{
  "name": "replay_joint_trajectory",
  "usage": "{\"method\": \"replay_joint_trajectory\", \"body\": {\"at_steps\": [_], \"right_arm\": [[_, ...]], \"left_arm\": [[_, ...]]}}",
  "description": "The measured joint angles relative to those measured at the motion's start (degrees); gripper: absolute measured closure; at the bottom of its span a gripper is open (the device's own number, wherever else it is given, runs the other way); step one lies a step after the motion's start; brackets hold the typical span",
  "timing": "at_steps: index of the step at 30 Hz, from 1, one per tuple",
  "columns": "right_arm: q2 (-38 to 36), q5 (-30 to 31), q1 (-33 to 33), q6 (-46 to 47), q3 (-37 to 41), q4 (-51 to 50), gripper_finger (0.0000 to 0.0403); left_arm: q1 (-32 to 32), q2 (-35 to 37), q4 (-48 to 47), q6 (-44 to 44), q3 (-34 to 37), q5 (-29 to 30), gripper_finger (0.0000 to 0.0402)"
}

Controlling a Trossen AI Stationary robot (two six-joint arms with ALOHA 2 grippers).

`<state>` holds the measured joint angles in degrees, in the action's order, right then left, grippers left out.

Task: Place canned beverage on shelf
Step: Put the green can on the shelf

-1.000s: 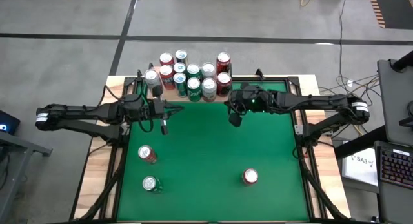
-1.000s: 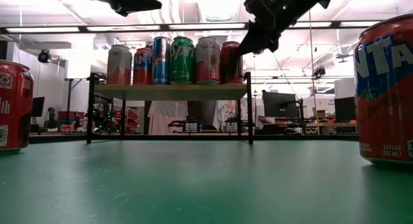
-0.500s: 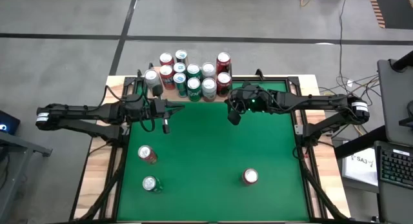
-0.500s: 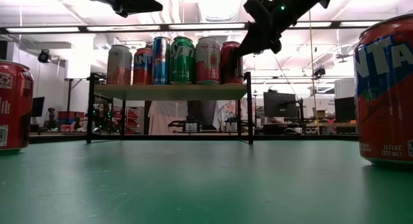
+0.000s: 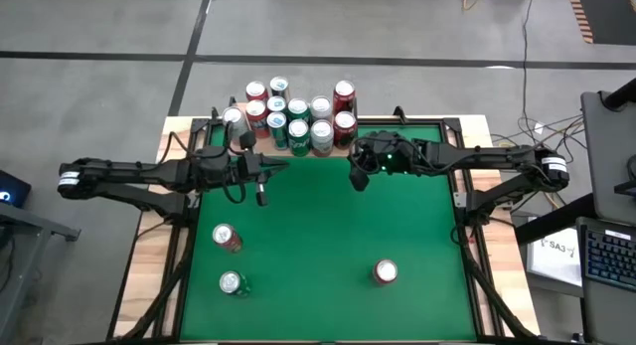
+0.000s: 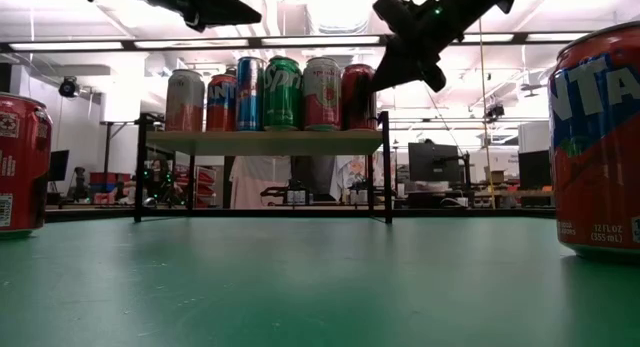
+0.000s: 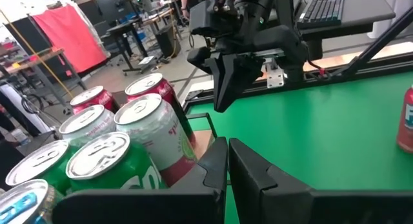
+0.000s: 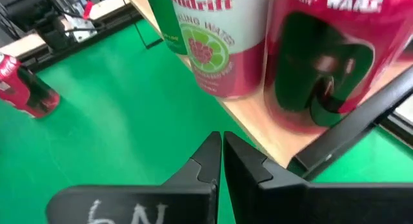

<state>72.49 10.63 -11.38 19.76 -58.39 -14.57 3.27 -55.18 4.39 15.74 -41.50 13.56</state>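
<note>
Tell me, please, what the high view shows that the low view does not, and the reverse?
Only the high view shows the can tops, the third loose can near the table's front left, and both whole arms. Only the low view shows the shelf raised on black legs, the can labels, and the room behind. Both show the cans crowded on the shelf, the right gripper shut at the shelf's right end, and the left gripper shut in front of its middle.

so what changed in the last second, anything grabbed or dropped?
Nothing grabbed or dropped. The left hand slid a little toward the table's middle and away from the shelf; the right hand edged slightly closer to the shelf. Both stayed shut and empty. The cans on the shelf and the three cans on the green table did not move.
</note>
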Motion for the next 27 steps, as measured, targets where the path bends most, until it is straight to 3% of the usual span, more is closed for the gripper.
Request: {"method": "replay_joint_trajectory", "body": {"at_steps": [13,27], "right_arm": [[0.35,4.44,-1.17,-1.76,-0.07,4.81,0.0394],[0.37,4.50,-6.10,-3.93,-0.07,7.61,0.0394]], "left_arm": [[-0.04,0.90,3.21,2.96,-0.07,0.00,0.0402],[-0.04,0.92,3.12,3.26,-0.07,0.00,0.0402]]}}
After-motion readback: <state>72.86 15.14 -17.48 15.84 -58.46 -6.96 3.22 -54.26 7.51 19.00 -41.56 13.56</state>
